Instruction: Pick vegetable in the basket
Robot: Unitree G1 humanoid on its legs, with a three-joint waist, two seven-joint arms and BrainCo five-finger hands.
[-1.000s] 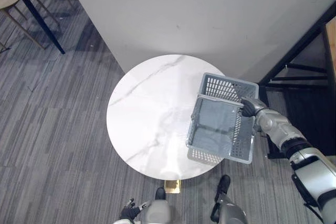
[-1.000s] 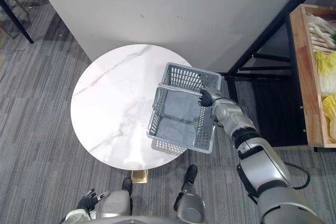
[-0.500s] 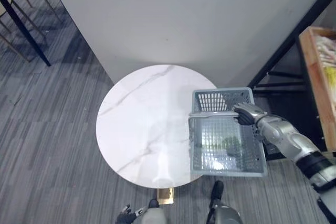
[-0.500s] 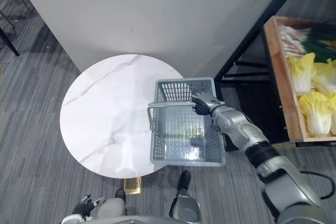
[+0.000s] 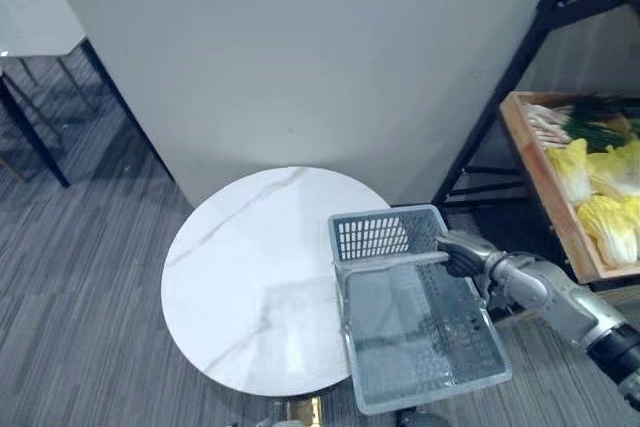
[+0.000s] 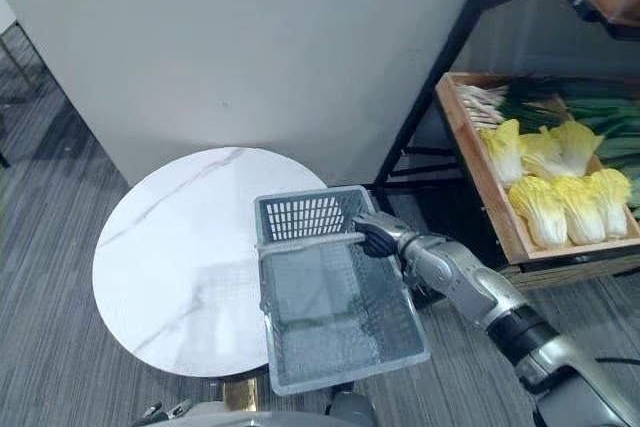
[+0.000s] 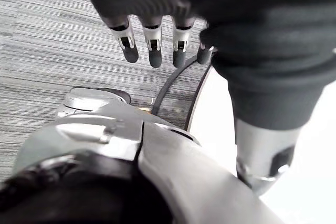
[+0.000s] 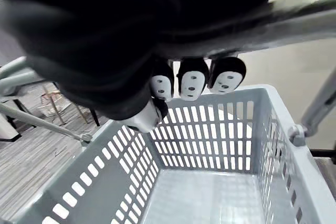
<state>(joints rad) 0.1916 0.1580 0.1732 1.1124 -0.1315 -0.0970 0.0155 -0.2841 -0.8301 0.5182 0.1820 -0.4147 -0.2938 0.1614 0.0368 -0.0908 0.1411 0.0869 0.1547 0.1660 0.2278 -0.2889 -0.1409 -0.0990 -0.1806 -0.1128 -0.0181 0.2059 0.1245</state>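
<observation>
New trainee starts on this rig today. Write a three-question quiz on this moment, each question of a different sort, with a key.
1. True or false: the grey slotted plastic basket already holds a vegetable.
2. What are the fingers of the right hand curled round?
A. the basket's handle
B. a green onion
C. the rim of the round white table
3. Fill in: the pale yellow-green cabbages lie in a wooden ____ to the robot's right.

Key: 1 false; 2 A; 3 crate, the wooden crate.
</observation>
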